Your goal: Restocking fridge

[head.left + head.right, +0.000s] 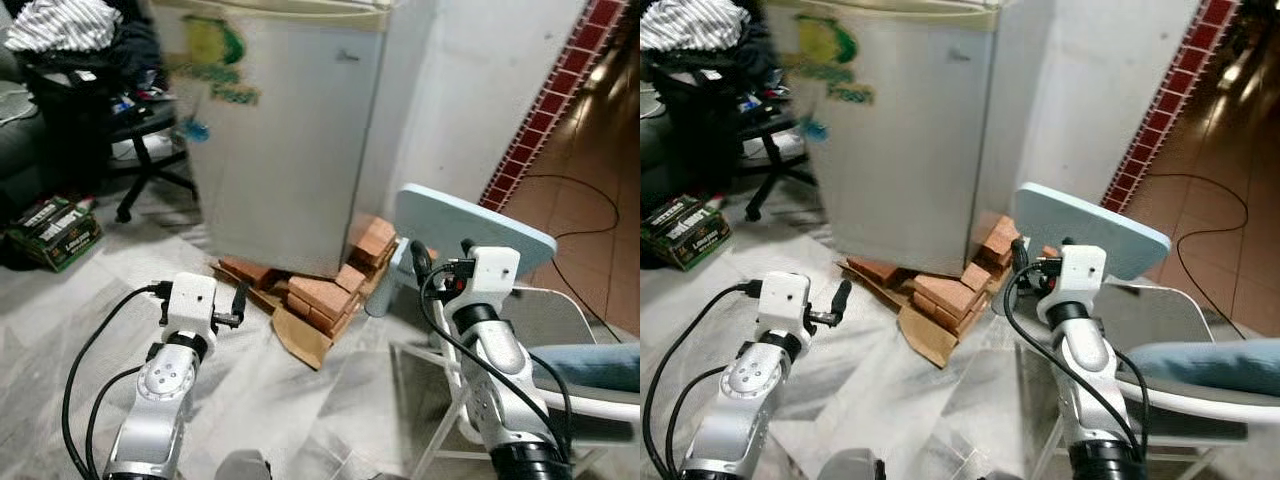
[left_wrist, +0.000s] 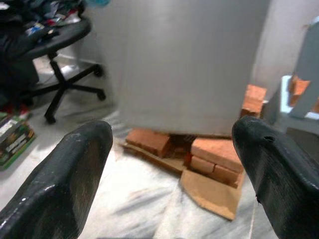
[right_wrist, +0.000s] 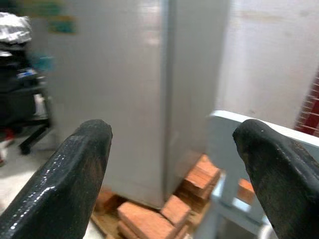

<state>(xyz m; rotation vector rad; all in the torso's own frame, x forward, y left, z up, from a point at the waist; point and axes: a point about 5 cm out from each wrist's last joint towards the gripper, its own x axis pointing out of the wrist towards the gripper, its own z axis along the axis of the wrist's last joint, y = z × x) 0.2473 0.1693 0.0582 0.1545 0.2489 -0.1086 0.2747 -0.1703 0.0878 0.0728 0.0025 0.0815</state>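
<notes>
A small grey fridge [image 1: 290, 150] stands ahead with its door closed and a green and yellow sticker near the top. It rests on red bricks [image 1: 325, 295] and a sheet of cardboard [image 1: 300, 340]. My left gripper [image 1: 238, 300] is held low in front of the fridge's left part, open, with nothing between its fingers [image 2: 75, 169]. My right gripper [image 1: 416, 262] is raised toward the fridge's right edge, also open and empty, with its fingers [image 3: 75, 169] spread wide. Both are well short of the fridge.
A light blue plastic chair [image 1: 470, 225] stands right of the fridge, close to my right arm. A blue cloth or cushion rests on a white chair at the lower right. An office chair [image 1: 140, 150] and a box of cans [image 1: 55, 230] sit to the left. A cable [image 1: 590, 215] lies on the tiles.
</notes>
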